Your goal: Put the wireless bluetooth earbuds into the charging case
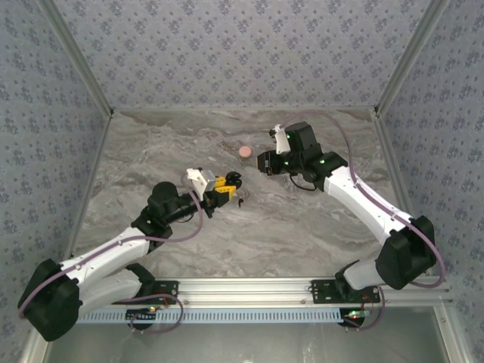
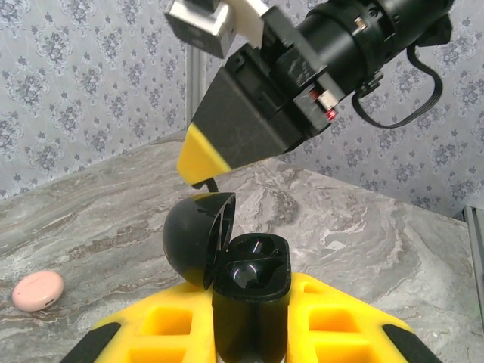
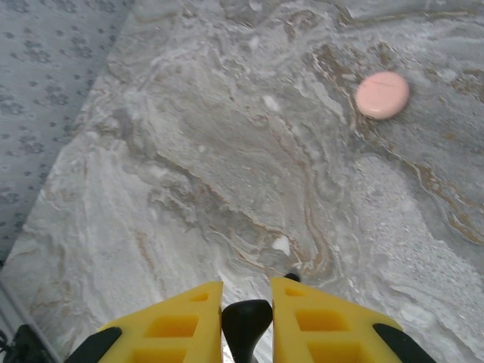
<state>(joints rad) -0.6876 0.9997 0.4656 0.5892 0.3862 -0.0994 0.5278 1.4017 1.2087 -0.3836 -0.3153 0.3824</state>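
Marble table [image 3: 189, 151]: left pincer [image 2: 252, 302] clamps charging case [image 2: 253, 261], right pincer [image 3: 246, 291] pinches earbud [image 3: 246, 321].

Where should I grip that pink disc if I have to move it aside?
Take the pink disc across its rim, on two opposite sides, coming straight down from above. It lies flat on the table, low and rounded, so a level approach would likely slip off; bare table around it leaves room on both sides.
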